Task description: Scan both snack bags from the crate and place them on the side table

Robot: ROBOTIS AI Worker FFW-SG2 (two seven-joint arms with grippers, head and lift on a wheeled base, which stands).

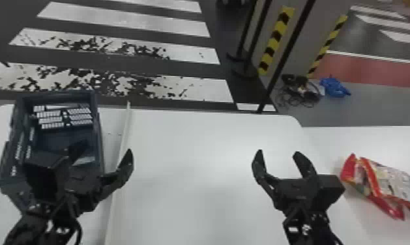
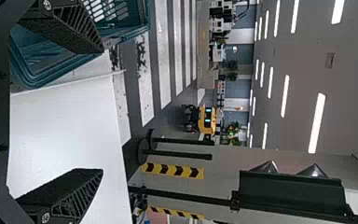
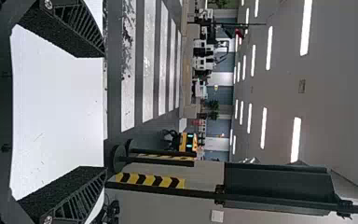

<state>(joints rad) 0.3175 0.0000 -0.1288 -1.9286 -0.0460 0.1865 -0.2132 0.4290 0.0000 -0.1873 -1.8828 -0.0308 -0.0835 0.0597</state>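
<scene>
White table edge [image 1: 213, 114], gap, spread right pincer [image 1: 278, 152]

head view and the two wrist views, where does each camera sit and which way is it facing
Head view: on the head, facing forward and down at the white table, crate and snack packaging; left gripper and right gripper show.
Left wrist view: on the left wrist, facing forward past its two fingers, over table and crate.
Right wrist view: on the right wrist, facing forward past its two fingers, over the table.
Shared: both wrist views show the white table, floor stripes and ceiling.
</scene>
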